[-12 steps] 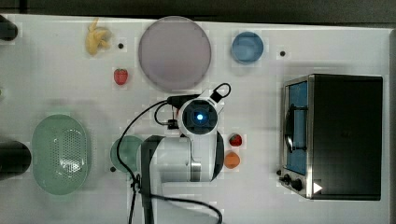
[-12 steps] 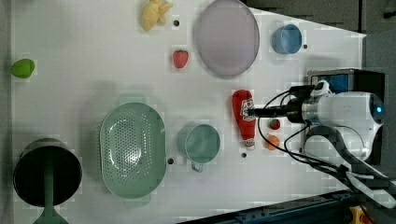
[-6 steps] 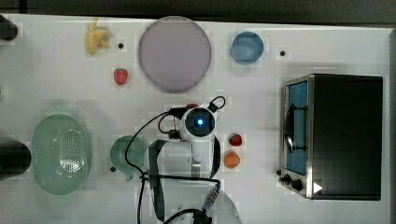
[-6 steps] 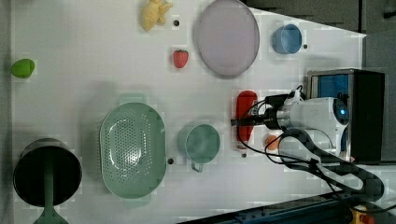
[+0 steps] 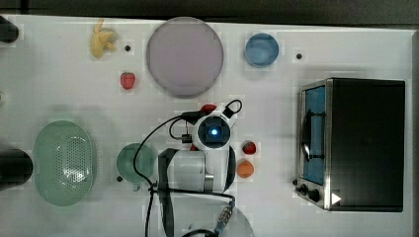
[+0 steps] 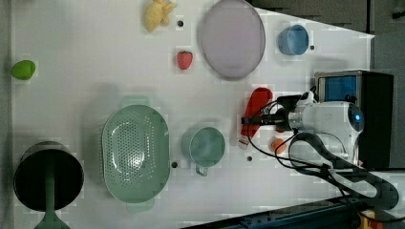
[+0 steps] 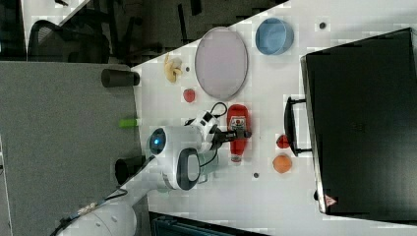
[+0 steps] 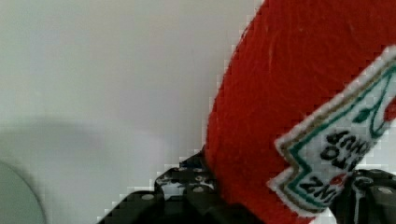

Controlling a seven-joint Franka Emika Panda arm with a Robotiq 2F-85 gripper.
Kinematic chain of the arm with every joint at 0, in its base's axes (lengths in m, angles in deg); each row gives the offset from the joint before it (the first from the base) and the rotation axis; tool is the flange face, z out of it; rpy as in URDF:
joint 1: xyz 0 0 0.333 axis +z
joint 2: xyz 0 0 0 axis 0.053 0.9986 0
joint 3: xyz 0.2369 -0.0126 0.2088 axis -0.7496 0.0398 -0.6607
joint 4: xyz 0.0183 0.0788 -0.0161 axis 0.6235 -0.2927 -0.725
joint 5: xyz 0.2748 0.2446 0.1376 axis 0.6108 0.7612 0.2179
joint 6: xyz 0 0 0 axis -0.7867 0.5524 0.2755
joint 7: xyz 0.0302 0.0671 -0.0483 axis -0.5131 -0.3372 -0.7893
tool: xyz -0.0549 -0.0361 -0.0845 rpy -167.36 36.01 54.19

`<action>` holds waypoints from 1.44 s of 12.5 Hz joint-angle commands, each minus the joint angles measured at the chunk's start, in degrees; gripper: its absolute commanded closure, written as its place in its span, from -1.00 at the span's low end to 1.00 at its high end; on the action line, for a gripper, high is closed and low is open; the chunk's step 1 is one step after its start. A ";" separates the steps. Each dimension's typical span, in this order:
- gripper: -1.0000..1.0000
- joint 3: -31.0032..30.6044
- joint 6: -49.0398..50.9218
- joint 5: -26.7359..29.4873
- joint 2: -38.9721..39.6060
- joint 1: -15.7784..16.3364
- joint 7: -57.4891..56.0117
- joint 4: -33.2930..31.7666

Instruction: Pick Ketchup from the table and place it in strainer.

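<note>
A: Where does the task stand?

B: Early. The white table (image 6: 71, 57) holds a black toaster oven (image 5: 365, 143) at the top view's right, and a round greyish-purple plate (image 6: 232, 38) on the far side. The strainer (image 6: 136, 152), a pale mint oval basket with a perforated bottom, sits empty at the left view's left. The ketchup (image 6: 254, 112) lies on the table, well apart from it, beyond a green cup (image 6: 206, 147).

A: And the gripper?

B: The gripper (image 7: 241, 133) straddles the bottle's middle, fingers narrowed against its sides. In the wrist view the ketchup looks fuzzy, like felt, with a stitched label. Lifting, carrying and placing remain.
</note>
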 commanded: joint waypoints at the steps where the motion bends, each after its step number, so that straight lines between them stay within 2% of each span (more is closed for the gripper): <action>1: -0.25 -0.85 1.71 -0.09 -8.40 0.25 3.01 1.95; 7: -0.25 -6.94 22.83 -0.10 -23.48 1.96 13.78 7.43; 10: -0.25 -12.90 32.11 -0.08 -24.89 3.33 23.41 11.17; 15: -0.25 -24.32 31.65 -0.06 -22.21 5.42 42.23 13.54; 18: -0.25 -30.05 25.19 -0.10 -17.31 6.12 51.08 13.75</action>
